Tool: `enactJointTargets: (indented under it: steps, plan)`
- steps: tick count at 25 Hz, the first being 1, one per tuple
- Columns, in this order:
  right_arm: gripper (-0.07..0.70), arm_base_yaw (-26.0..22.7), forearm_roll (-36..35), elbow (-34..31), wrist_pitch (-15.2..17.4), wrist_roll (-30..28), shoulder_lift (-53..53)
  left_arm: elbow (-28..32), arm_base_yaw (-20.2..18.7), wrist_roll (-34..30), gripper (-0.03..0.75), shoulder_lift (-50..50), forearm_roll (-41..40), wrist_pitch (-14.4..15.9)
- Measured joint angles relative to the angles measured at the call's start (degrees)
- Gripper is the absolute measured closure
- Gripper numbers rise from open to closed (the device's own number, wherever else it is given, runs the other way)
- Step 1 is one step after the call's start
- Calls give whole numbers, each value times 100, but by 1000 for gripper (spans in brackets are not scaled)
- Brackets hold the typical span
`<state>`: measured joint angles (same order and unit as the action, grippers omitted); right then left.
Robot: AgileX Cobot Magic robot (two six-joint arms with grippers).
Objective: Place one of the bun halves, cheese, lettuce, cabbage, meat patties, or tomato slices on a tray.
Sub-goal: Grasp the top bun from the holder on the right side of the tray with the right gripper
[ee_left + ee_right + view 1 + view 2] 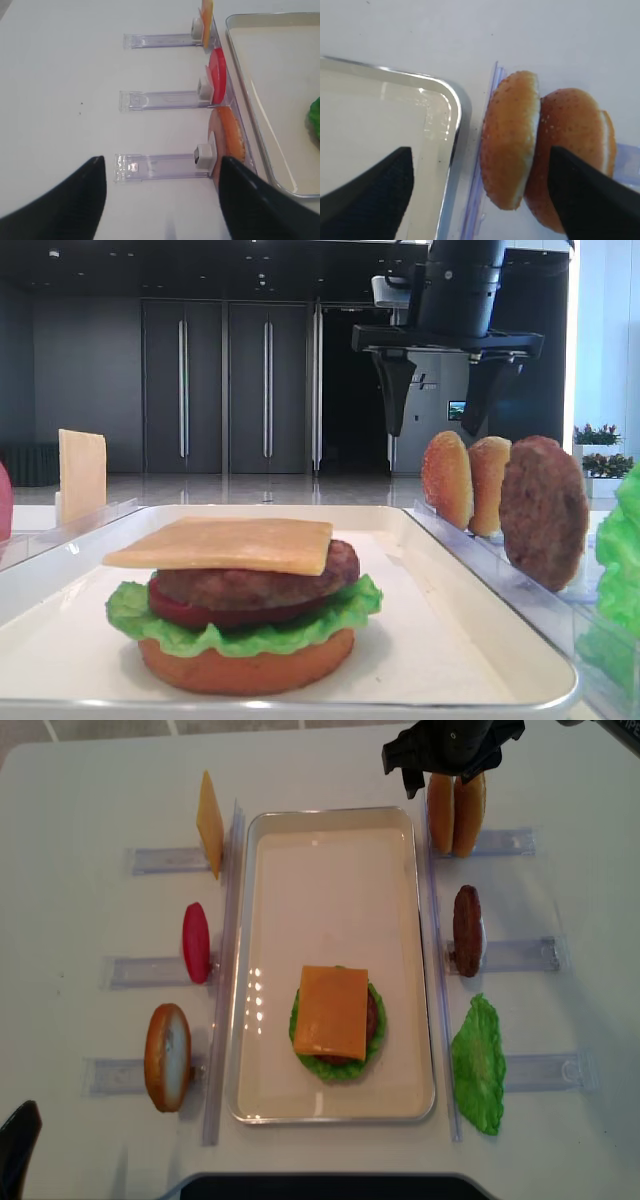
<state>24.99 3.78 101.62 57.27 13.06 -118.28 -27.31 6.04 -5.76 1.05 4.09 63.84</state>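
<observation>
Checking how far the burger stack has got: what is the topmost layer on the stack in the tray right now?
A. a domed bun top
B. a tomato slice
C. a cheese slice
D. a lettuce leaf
C: a flat yellow-orange cheese slice lies on top of the meat patty, and the domed bun halves stand in their rack beside the tray, under the open right gripper.

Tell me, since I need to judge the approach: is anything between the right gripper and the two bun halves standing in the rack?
Nothing visible. The right gripper hangs open directly above the bun halves, one finger left of them both and the other over them, with only clear space between. The tray rim lies just beside them.
</observation>
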Motion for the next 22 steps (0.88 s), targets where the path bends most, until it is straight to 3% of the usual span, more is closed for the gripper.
enactJointTargets:
  steps: [22]
  plan:
    - [78,-162,-151,7,-120,-9,-152,0,0,0,181,0,0,0]
